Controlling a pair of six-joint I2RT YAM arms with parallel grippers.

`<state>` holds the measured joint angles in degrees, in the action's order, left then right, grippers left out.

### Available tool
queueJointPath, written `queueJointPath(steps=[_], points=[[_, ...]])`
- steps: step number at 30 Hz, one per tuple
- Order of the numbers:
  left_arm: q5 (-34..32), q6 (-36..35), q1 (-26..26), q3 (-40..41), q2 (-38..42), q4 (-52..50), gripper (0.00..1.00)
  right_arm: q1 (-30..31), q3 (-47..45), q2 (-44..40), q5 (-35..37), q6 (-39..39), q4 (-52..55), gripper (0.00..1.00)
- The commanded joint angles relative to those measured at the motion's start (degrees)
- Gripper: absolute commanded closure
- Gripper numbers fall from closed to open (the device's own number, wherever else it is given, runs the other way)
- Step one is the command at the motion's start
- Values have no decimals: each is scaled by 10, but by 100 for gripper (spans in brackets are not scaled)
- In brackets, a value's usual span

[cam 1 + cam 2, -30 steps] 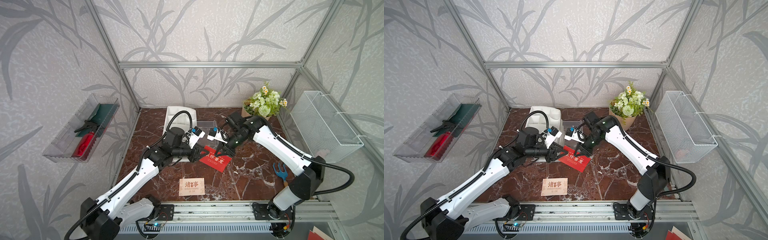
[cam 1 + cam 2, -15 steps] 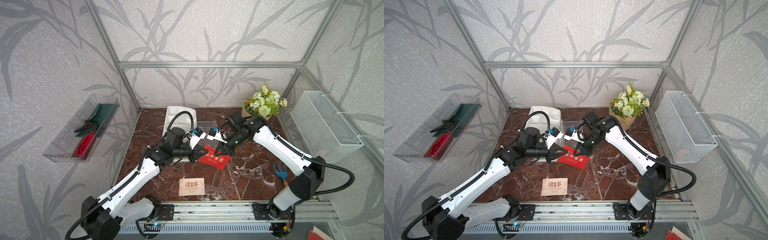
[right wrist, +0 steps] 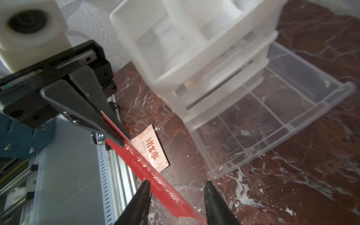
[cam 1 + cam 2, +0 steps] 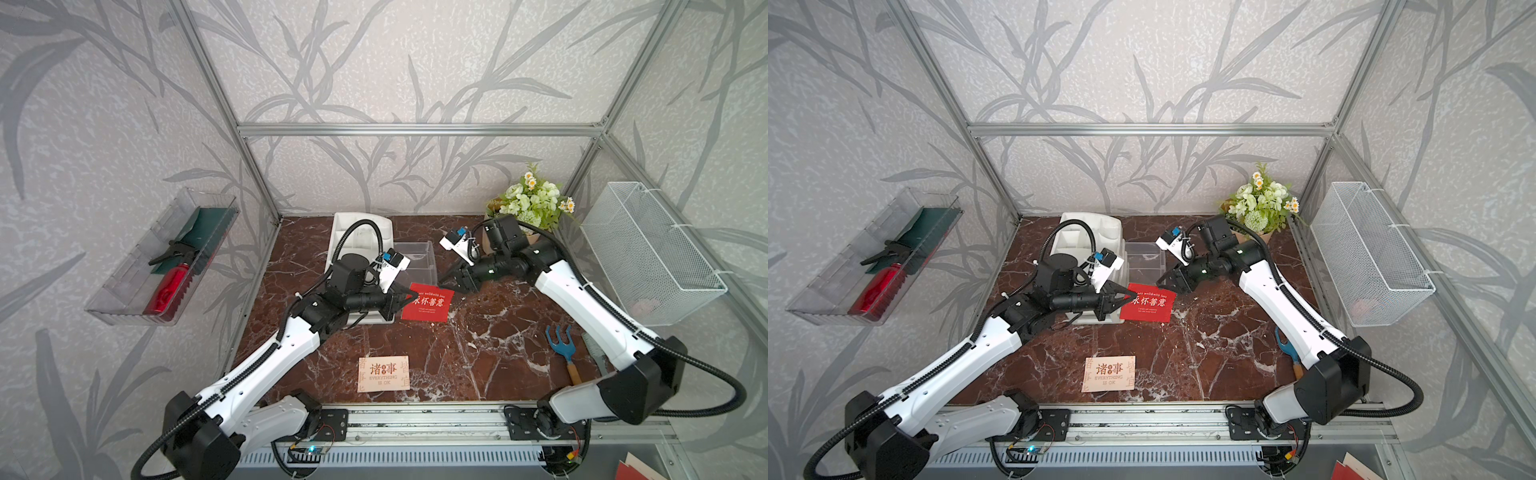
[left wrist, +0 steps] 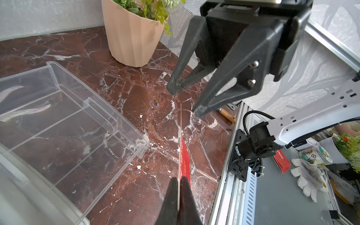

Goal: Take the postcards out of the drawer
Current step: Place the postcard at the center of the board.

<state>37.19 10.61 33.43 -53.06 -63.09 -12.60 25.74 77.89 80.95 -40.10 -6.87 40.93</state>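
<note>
clamping the red postcard (image 4: 428, 302), left gripper (image 5: 178, 180) is holding it outside the seemingly empty drawer (image 5: 116, 121); right gripper (image 5: 186, 100) is gaping just beyond; peach postcard (image 4: 383, 373) is lying out in front.

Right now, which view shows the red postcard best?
A top view: the red postcard shows nearly its whole printed face, pinched at one edge by the left gripper. Left wrist sees it edge-on; right wrist shows a blurred, slanted strip near the open right gripper.
</note>
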Motion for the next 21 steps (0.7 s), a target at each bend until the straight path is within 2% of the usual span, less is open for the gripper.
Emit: queueJointPath(steps=[1, 4, 11, 16, 21], points=[[-10, 28, 2, -3, 9, 39, 100, -30, -71, -56, 16, 142, -133, 50], [-18, 42, 3, 3, 13, 59, 100, -52, -150, -99, 11, 205, -204, 50], [-1, 59, 2, -3, 11, 94, 100, -55, -275, -164, -6, 302, -346, 47], [22, 78, 2, 4, 3, 136, 100, -55, -322, -162, -46, 357, -447, 47], [20, 84, 3, 8, -8, 154, 100, -54, -344, -147, -95, 416, -547, 51]])
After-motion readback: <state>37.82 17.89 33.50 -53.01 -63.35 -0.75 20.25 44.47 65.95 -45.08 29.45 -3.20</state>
